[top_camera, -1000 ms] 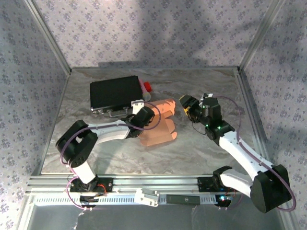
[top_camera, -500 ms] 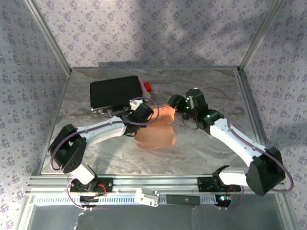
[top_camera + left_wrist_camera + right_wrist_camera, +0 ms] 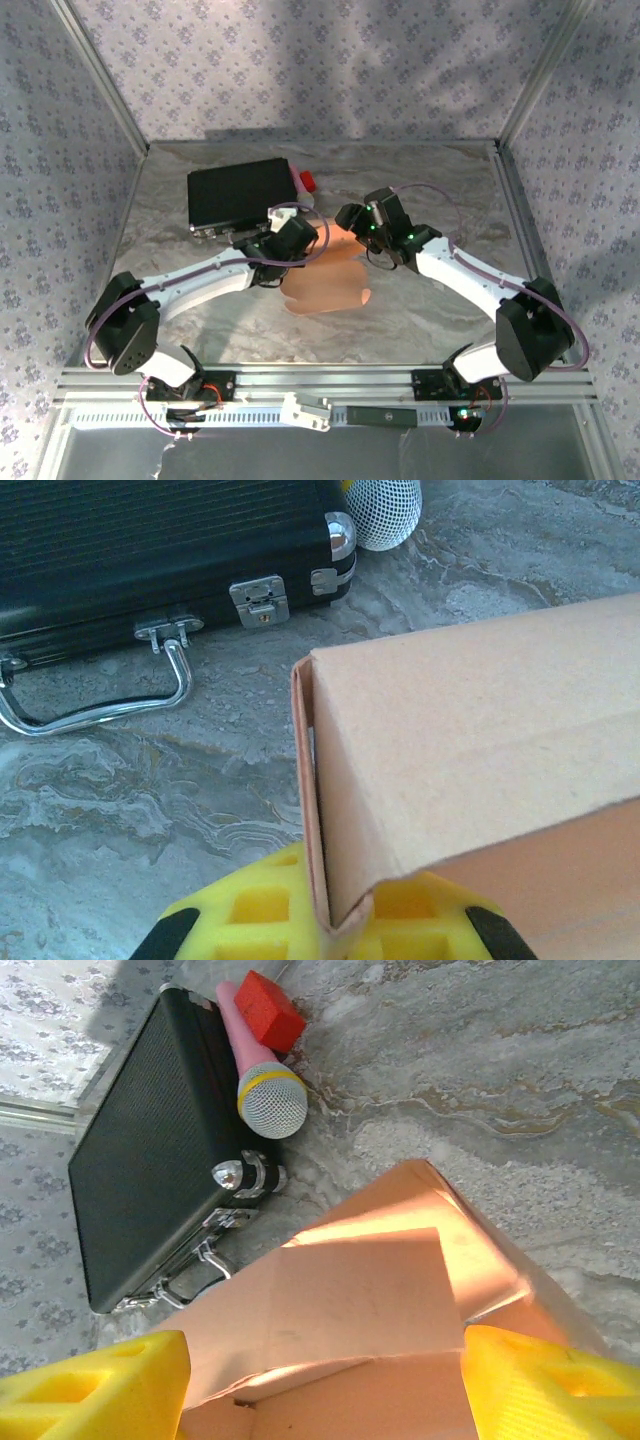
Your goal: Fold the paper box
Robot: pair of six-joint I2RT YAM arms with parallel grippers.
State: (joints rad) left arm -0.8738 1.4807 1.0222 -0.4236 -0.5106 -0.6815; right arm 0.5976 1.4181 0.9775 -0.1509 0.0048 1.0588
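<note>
On the grey marbled table [image 3: 400, 322], between floral walls [image 3: 300, 70], left jaws pinch the paper box [image 3: 330, 290]; right jaws gape.

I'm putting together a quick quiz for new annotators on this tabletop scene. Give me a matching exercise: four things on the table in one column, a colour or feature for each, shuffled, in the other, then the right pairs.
Column one
1. paper box
2. black case
3. microphone
4. red block

Column two
A. pink handle, yellow ring, mesh head
B. salmon-orange cardboard
C. small, lying beside the pink handle
D. silver latches and a metal carry handle

Pairs: 1-B, 2-D, 3-A, 4-C
</note>
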